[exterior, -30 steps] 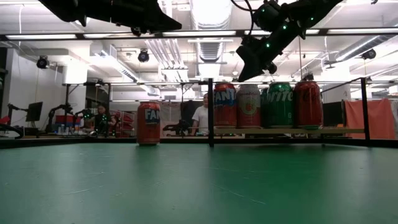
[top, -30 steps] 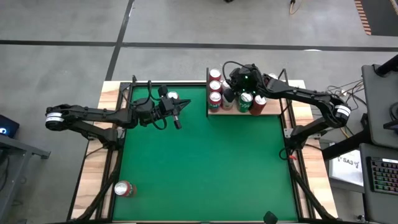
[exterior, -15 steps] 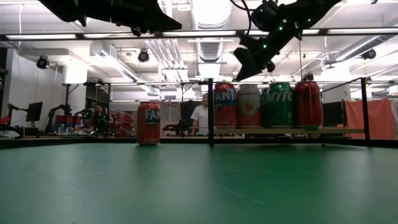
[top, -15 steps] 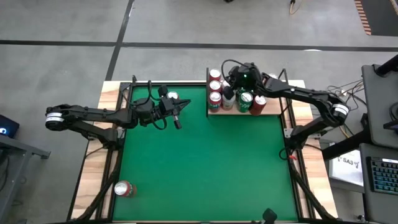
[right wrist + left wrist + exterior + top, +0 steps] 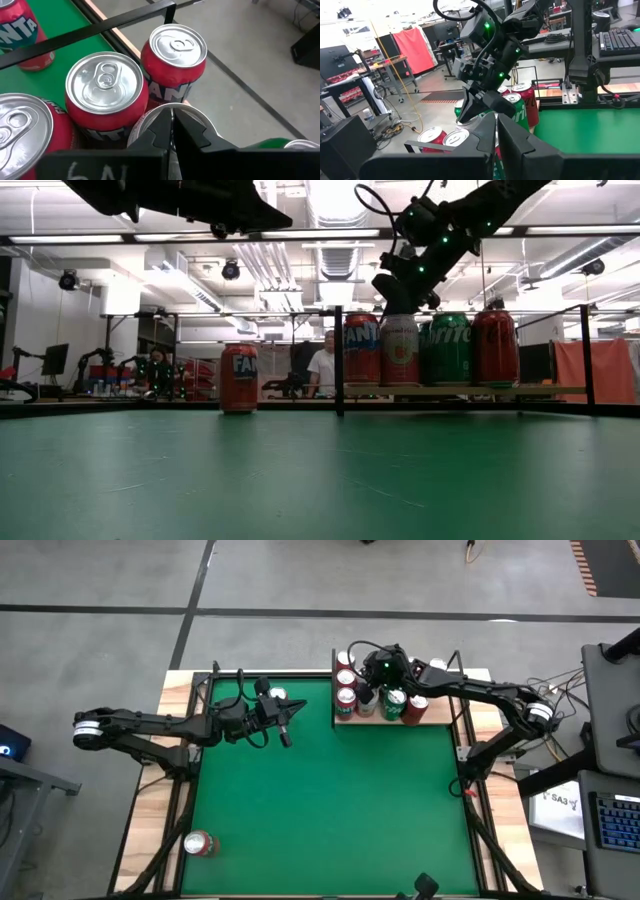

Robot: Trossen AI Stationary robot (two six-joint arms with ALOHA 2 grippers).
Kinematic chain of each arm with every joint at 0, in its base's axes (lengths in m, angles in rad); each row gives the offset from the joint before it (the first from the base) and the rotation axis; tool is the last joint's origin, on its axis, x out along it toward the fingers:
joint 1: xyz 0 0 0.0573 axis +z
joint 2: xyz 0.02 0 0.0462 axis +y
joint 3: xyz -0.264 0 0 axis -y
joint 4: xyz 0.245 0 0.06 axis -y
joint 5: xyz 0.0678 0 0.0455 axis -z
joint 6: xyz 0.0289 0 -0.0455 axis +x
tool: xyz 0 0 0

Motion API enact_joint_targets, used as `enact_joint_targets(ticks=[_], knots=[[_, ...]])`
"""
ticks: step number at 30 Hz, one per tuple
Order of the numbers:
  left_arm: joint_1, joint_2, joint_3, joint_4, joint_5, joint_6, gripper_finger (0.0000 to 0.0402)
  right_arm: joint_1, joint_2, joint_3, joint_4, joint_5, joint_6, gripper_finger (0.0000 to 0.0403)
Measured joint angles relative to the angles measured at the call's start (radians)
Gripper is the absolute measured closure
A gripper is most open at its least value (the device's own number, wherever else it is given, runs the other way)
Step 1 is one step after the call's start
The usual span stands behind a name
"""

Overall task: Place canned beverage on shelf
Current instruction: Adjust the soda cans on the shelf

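Observation:
The shelf (image 5: 440, 718), a pale wooden board edged with black rods, stands at the table's far right and bears several upright cans, red (image 5: 346, 678) and green (image 5: 396, 700). My right gripper (image 5: 363, 693) is shut and slants down right over the silver top of one shelf can (image 5: 196, 116), the peach-labelled one (image 5: 399, 352) in the low view. My left gripper (image 5: 288, 732) is shut, level and high over the far left of the green table, holding nothing. A red Fanta can (image 5: 238, 378) stands upright on the green table left of the shelf. My right gripper's shut fingertips (image 5: 165, 125) stand right at the top of the shelf can (image 5: 196, 116), coming slanting down from the table's right. I cannot tell whether they touch it. The can stands upright on the shelf among the others.
Another red can (image 5: 198, 843) stands upright near the table's front left corner. The shelf's black corner post (image 5: 338, 360) rises between the Fanta can and the shelf cans. People sit in the room beyond the far edge.
My right gripper has gone down and toward the table's left, from a little higher to just over the peach-labelled can, staying shut. The cans have kept their places.

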State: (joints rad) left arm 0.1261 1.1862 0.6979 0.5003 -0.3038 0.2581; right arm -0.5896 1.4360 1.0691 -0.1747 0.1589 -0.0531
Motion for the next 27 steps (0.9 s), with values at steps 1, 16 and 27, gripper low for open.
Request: enact_joint_targets(ticks=[1, 16, 27], knots=[[0.0, 0.0, 0.0, 0.0, 0.0, 0.0, 0.04, 0.0, 0.0, 0.0, 0.0, 0.0, 0.002, 0.0394], [0.0, 0.0, 0.0, 0.0, 0.0, -0.003, 0.04, 0.005, 0.0, -0.002, -0.034, 0.001, 0.043, 0.0394], [0.0, 0.0, 0.0, 0.001, 0.0, -0.006, 0.04, 0.02, -0.003, -0.001, -0.053, 0.005, 0.056, 0.0394]])
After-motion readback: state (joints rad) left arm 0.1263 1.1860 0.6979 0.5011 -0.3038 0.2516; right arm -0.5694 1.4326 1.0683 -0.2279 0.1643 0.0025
